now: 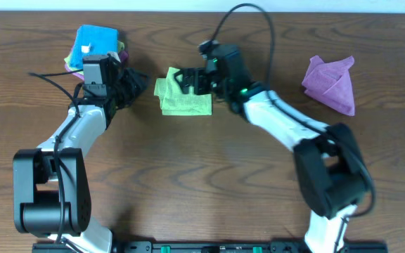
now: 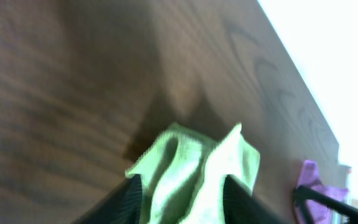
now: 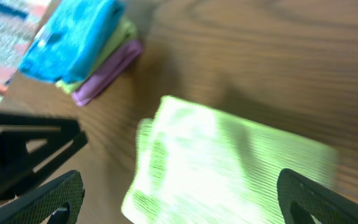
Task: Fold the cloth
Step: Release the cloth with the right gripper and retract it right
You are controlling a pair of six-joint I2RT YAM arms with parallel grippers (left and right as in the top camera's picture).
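The lime-green cloth (image 1: 183, 100) lies folded into a small rectangle at the table's middle back. It also shows in the left wrist view (image 2: 197, 168) and the right wrist view (image 3: 229, 168). My left gripper (image 1: 138, 82) is open just left of the cloth, and the cloth shows between its fingers (image 2: 182, 202); I cannot tell whether they touch it. My right gripper (image 1: 189, 78) is open wide over the cloth's far edge, with a finger on each side of it (image 3: 182, 199). The white tag is visible on the blue cloth at the back left.
A stack of folded cloths, blue on top (image 1: 95, 42), sits at the back left behind the left arm; it also shows in the right wrist view (image 3: 79, 50). A crumpled purple cloth (image 1: 330, 82) lies at the back right.
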